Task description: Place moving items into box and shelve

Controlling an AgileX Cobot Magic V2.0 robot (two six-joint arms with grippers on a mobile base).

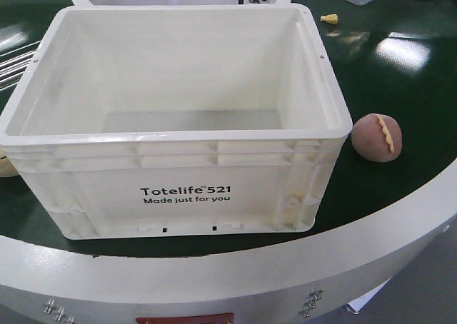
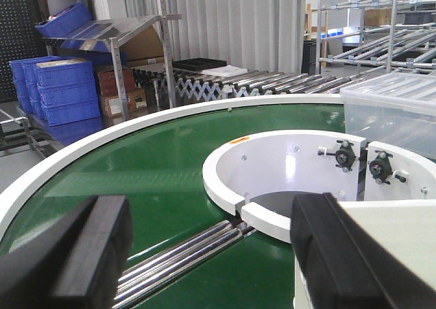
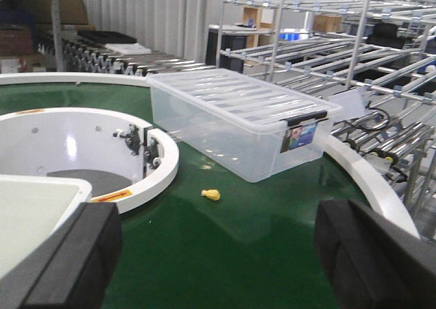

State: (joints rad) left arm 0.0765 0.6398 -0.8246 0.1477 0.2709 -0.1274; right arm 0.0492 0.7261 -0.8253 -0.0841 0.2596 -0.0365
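Left gripper [image 2: 211, 271] and right gripper [image 3: 221, 265] were both spread, holding nothing. The box [image 1: 186, 195] stood empty on the green belt [image 1: 428, 110]; the reddish-brown lump [image 1: 377, 137] lay just beside its right wall (nothing packed yet, shelving still ahead).

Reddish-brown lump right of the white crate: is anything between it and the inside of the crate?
Only the right wall of the white crate. The reddish-brown lump lies on the green belt just outside that wall, near the front corner. The crate has no lid, so lifting the lump over the rim should clear it.
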